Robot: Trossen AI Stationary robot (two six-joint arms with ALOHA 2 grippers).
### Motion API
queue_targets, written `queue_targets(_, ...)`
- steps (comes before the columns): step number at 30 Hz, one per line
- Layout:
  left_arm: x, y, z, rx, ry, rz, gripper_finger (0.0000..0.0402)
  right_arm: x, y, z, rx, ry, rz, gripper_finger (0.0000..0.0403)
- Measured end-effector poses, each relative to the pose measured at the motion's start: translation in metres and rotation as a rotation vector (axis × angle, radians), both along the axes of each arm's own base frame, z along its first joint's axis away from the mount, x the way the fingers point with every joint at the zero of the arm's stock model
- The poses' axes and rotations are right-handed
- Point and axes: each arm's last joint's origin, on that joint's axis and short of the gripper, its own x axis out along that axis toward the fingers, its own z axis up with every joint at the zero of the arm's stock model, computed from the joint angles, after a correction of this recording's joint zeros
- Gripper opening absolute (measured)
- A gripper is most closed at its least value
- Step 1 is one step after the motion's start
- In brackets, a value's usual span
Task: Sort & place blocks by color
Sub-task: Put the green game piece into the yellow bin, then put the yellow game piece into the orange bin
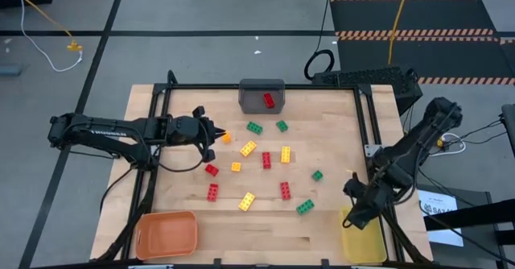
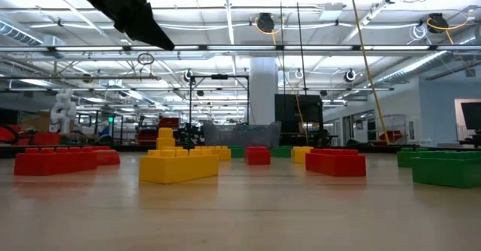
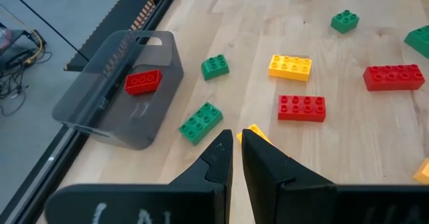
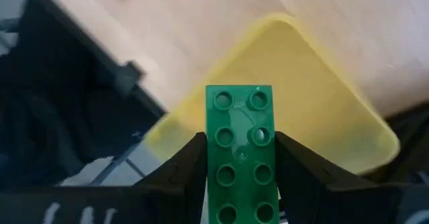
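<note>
Right wrist view: a long green block (image 4: 240, 153) is seen pinched between the fingers of the right gripper (image 4: 240, 158) by its two smooth long sides, studs up, above the yellow bin (image 4: 315, 96) beyond it. Such a brick is judged light, stiff and slick, best taken across flat side walls. Farther off, the left gripper (image 1: 211, 139) is pressed together, nothing held, over the loose blocks (image 1: 266, 159). One red block (image 1: 269, 100) lies in the gray bin (image 1: 251, 87).
</note>
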Motion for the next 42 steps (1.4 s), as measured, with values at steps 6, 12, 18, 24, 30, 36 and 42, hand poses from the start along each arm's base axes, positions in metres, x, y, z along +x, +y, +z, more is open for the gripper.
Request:
queue_targets(6, -0.001, -0.001, -0.001, -0.031, -0.002, 0.014, 0.0037, -0.008, 0.004, -0.021, -0.001, 0.03, -0.002, 0.0131)
queue_targets(12, -0.002, -0.007, -0.003, -0.068, 0.016, 0.011, 0.0037, -0.009, 0.005, -0.03, -0.001, 0.026, 0.01, 0.0161)
queue_targets(18, -0.003, -0.016, -0.009, -0.081, 0.038, -0.02, 0.0037, -0.01, 0.004, -0.032, -0.009, 0.028, 0.017, 0.0221)
queue_targets(24, -0.004, -0.018, -0.014, -0.047, 0.058, -0.048, 0.0037, -0.009, 0.004, -0.031, 0.007, 0.001, 0.029, 0.0249)
queue_targets(30, 0.003, -0.013, -0.004, 0.004, -0.048, -0.061, 0.0037, -0.005, 0.001, -0.02, -0.008, -0.208, 0.008, 0.0242)
queue_targets(36, 0.005, -0.011, 0.001, 0.015, -0.103, -0.065, 0.0037, 0.006, -0.012, -0.004, -0.085, -0.516, -0.012, 0.0233)
queue_targets(42, 0.006, -0.013, 0.002, -0.074, -0.127, -0.104, 0.0038, 0.021, -0.029, 0.003, -0.321, -0.748, 0.105, 0.0233)
